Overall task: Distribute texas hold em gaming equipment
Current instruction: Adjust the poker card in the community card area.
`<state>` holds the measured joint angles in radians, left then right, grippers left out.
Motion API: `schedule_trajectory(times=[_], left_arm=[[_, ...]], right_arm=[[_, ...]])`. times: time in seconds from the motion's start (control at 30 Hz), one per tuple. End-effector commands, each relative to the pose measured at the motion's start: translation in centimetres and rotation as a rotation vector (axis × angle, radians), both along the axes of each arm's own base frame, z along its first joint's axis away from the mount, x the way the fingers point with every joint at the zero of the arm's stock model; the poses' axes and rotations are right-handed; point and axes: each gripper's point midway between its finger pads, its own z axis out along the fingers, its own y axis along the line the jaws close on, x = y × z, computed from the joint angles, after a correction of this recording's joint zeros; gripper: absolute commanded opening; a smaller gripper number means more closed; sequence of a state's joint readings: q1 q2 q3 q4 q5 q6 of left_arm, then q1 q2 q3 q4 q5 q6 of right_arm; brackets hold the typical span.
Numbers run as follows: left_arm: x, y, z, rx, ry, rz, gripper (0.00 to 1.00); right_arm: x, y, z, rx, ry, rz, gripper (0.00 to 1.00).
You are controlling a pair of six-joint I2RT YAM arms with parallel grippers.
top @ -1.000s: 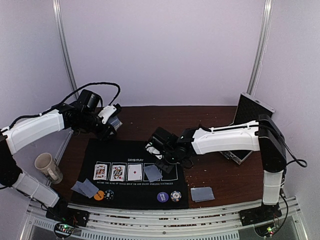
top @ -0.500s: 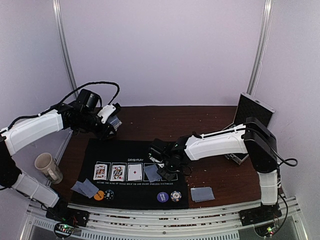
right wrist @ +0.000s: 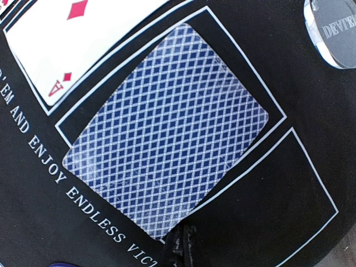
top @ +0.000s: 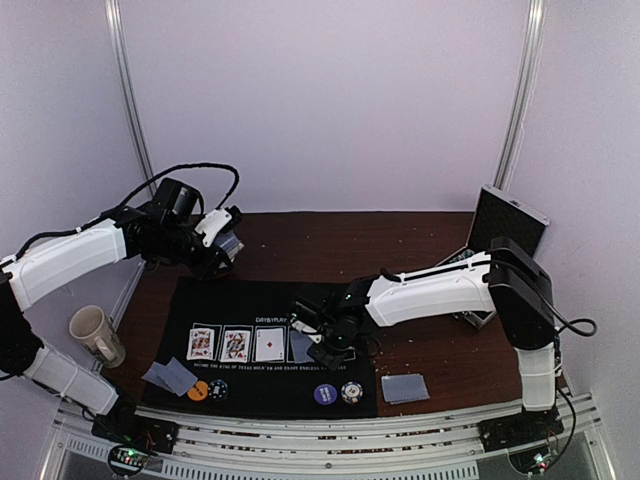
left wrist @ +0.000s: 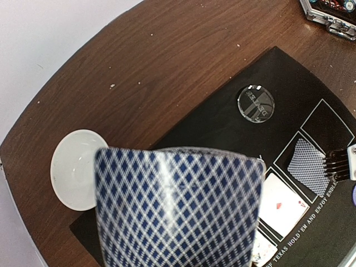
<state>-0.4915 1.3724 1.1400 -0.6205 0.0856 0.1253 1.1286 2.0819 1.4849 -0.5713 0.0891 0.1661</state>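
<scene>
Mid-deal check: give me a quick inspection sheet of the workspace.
Surface: wooden table with black poker mat.
Job's things: three face-up cards, one face-down card in the fourth slot; four chips; clear disc; loose face-down cards.
Clutter: beige mug, white dish, open chip case.
Grippers: left gripper grips a raised deck of cards; right gripper shut at the face-down card's edge.
Cables: black cable loops above the left gripper.
Surroundings: white walls.

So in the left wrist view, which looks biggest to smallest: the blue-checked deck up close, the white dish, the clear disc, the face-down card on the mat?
1. Blue-checked deck up close, though nearness exaggerates it.
2. White dish.
3. Face-down card.
4. Clear disc.
</scene>
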Motion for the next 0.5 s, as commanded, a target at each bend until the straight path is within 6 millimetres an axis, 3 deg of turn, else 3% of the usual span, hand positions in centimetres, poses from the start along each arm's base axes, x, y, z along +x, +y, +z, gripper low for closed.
schedule_trajectory(times=[0.0,0.33,0.47], left_arm=[[0.7,-0.2,1.2,-0.027,-0.052,-0.004,0.36],[0.6,-0.2,1.3,-0.029,-0.058,-0.006,0.36],[0.5,-0.2,1.5,-0.031,-0.062,-0.006,0.36]], right_arm=[[-0.7,0.5,-0.4,-0.005,0.032,0.017,0.00],[-0.4,0.6,-0.3,-0.012,0.015,0.020,0.00],[0.3,-0.2,0.1,-0.045,-0.019,0.003,0.00]])
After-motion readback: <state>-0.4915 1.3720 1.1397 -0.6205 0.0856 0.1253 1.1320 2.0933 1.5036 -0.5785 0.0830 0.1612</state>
